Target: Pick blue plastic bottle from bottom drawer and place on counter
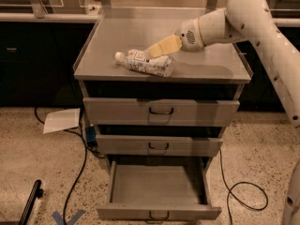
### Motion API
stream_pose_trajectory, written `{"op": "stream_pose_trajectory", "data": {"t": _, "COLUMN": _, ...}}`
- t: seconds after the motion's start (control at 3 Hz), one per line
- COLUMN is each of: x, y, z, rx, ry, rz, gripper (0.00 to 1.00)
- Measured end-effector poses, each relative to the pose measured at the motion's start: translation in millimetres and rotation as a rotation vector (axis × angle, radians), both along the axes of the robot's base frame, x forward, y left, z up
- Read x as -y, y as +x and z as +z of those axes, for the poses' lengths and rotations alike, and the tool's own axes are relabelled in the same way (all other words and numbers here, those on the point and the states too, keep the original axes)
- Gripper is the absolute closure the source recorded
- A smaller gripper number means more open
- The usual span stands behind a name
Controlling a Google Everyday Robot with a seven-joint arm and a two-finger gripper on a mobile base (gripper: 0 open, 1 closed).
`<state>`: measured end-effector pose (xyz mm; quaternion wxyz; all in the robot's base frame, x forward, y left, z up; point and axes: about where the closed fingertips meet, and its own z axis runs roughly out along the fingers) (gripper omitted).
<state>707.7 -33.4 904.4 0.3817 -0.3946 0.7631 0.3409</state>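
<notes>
On the counter (pixel 206 36), near its front edge, the blue plastic bottle (pixel 146 63) lies on its side, cap toward 10 o'clock. The gripper (pixel 157 49) sits at the bottle's 1 o'clock, meeting its upper side; whether the jaws are open or closed cannot be told. At 6 o'clock, the bottom drawer (pixel 157 184) stands pulled out beneath two upper drawers (pixel 161 111). A paper sheet (pixel 61 120) and cables (pixel 77 168) lie on the floor at 8 o'clock.

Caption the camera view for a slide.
Blue plastic bottle lies on the counter, gripper at its upper side, bottom drawer pulled open.
</notes>
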Motion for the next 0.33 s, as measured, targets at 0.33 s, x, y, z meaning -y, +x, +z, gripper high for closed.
{"op": "stream_pose_trajectory", "data": {"t": 0.33, "x": 0.0, "y": 0.0, "z": 0.0, "rx": 0.0, "ry": 0.0, "rz": 0.0, "gripper": 0.0}}
